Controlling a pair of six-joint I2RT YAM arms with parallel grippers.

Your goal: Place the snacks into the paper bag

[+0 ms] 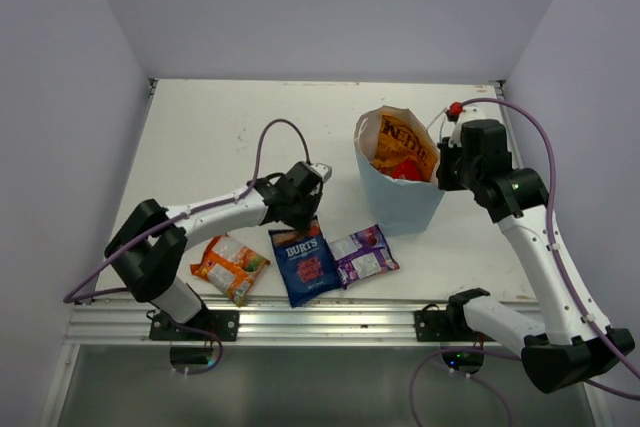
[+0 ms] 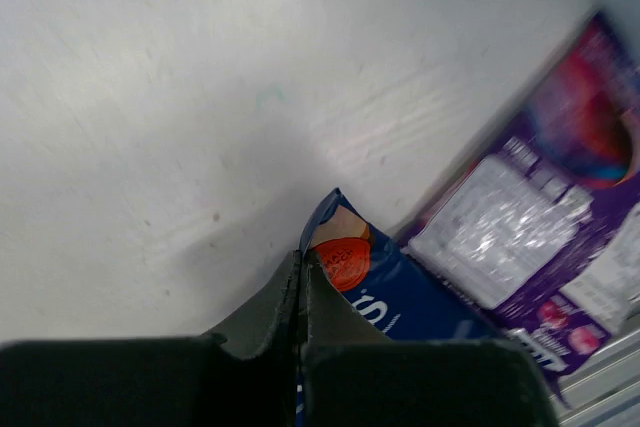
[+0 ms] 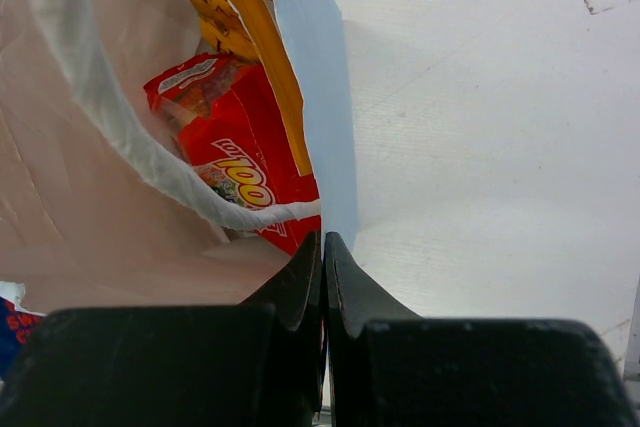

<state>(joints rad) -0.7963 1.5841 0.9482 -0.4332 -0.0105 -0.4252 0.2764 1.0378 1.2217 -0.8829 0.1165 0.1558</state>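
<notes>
The light blue paper bag [image 1: 402, 197] stands at centre right and holds the orange Kettle bag [image 1: 405, 144] and the red packet [image 1: 405, 169], which also shows in the right wrist view [image 3: 240, 167]. My right gripper [image 3: 322, 242] is shut on the paper bag's rim [image 3: 318, 97]. The blue Burts bag [image 1: 305, 265] lies near the front edge. My left gripper [image 2: 302, 259] is shut on the top edge of the Burts bag [image 2: 400, 287]. The purple-white packet [image 1: 364, 255] lies to the right of the Burts bag. The orange-white packet [image 1: 230, 267] lies to its left.
The table's metal front rail [image 1: 330, 319] runs just below the three loose packets. White walls enclose the table on the left, back and right. A purple cable [image 1: 275, 132] loops above the left arm.
</notes>
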